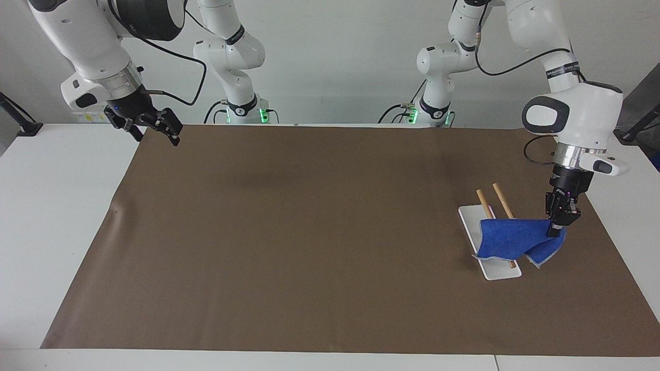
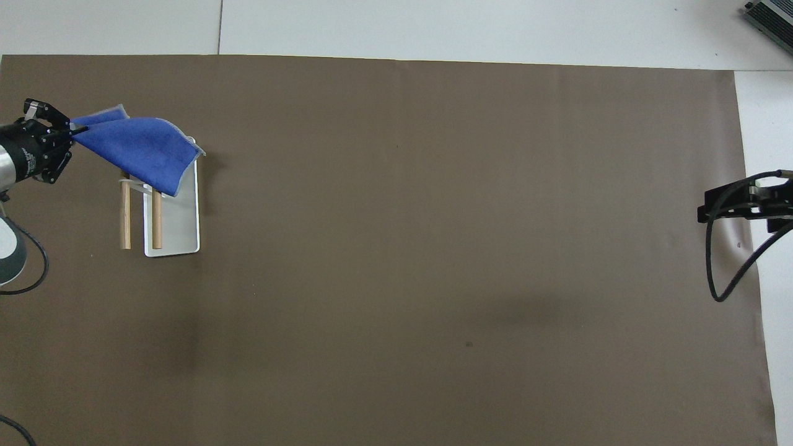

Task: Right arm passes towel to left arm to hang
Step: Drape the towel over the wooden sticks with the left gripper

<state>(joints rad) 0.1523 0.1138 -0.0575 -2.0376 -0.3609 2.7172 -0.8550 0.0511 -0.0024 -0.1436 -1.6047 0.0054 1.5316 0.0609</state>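
Your left gripper (image 1: 556,228) pinched a corner of the royal-blue terry towel (image 1: 510,241), draped over two wooden rods (image 1: 485,204) on the white rectangular tray (image 1: 470,219). Right gripper (image 1: 154,125), jaws apart, waited well away from the tray.

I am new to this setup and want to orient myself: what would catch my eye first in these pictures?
The blue towel stands out most: it lies draped over the two wooden rods of the white rack at the left arm's end of the table, pinched at one corner by the shut left gripper. The right gripper hangs open and empty over the brown mat's side edge.
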